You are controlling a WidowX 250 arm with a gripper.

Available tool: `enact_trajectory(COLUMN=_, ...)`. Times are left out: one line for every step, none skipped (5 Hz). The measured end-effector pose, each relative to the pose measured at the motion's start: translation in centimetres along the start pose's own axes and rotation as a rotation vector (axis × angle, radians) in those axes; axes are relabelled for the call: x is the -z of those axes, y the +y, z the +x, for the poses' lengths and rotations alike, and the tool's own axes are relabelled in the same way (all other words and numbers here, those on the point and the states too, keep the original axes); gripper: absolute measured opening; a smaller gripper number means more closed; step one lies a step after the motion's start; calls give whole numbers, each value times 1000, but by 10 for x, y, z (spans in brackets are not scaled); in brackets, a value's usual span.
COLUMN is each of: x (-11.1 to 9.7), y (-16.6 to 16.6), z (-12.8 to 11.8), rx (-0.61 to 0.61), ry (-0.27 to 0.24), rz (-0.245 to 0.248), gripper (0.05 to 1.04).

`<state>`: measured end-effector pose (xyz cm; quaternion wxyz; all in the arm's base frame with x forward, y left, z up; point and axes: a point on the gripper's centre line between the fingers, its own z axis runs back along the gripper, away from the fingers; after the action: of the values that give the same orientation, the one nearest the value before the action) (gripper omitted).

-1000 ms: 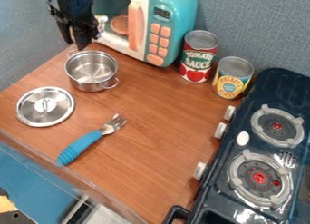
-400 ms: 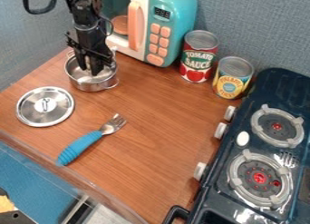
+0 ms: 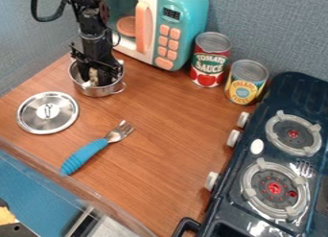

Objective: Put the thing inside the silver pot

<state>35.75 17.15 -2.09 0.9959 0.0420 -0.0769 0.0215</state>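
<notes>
Low inside the silver pot (image 3: 97, 91), the black gripper (image 3: 95, 78) hangs down below the rim. A small beige thing (image 3: 94, 77) shows at the gripper's lower end, within the pot. Whether it is held there or rests on the pot's bottom, I cannot tell. The gripper and wrist hide much of the pot's inside and its back rim. The pot stands upright at the upper left of the wooden counter (image 3: 160, 135).
Just behind the pot is a toy microwave (image 3: 182, 20). A silver lid (image 3: 48, 112) and a blue-handled fork (image 3: 87, 155) lie nearer the front. Two cans, red (image 3: 210, 59) and yellow (image 3: 246, 82), stand beside the stove (image 3: 256, 183) on the right.
The gripper came from above and behind the pot down into it, and since the middle frame it has sunk slightly lower. The beige thing has gone lower too. The pot keeps its place.
</notes>
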Motion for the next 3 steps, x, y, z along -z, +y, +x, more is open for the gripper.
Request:
enact_trajectory(x=-10, y=1, z=0, rx=-7, ry=-13, rz=9, gripper=999)
enact_trajectory(x=-29, y=2, z=1, rx=-24, ry=-43, rz=19, gripper=1005)
enact_trajectory(x=-54, y=4, z=3, rx=-5, ry=-60, rz=8, gripper=1000)
